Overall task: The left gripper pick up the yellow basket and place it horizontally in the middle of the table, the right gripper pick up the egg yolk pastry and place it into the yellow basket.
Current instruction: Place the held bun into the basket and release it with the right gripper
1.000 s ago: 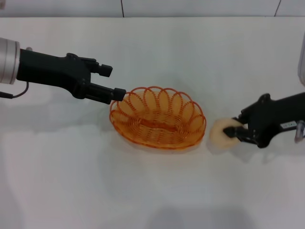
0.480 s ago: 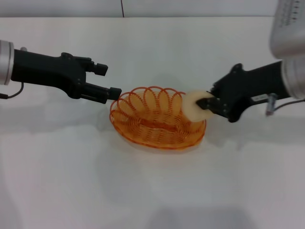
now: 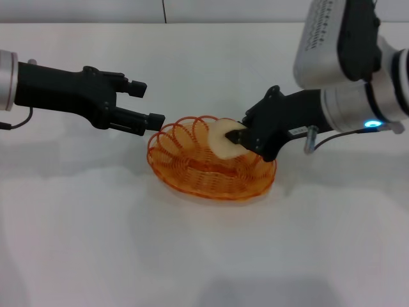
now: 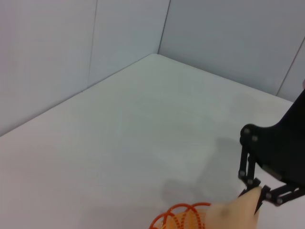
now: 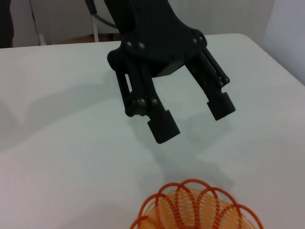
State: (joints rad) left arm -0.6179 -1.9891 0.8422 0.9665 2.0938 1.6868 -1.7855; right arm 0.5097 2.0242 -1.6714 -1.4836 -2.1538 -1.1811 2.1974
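Note:
The yellow basket point(image 3: 195, 181) lies lengthwise on the white table point(image 3: 204, 256), near its middle. My right gripper point(image 3: 236, 137) is shut on the egg yolk pastry point(image 3: 219, 139) and holds it just above the inside of the basket, toward the right half. My left gripper point(image 3: 148, 104) is open and empty, hovering just off the basket's left rim. In the right wrist view the left gripper point(image 5: 193, 117) stands wide open above the basket's rim point(image 5: 195, 207). The left wrist view shows the pastry point(image 4: 236, 214) and the right gripper's fingers point(image 4: 257, 193) over the basket's edge point(image 4: 181, 214).
Plain white tabletop surrounds the basket on all sides. A grey wall runs along the table's far edge point(image 3: 204, 13). The right arm's silver forearm point(image 3: 332, 38) reaches in from the upper right.
My right gripper lifted the pastry from the table right of the basket and carried it left over the rim, above the inside. My left gripper stayed open by the left rim.

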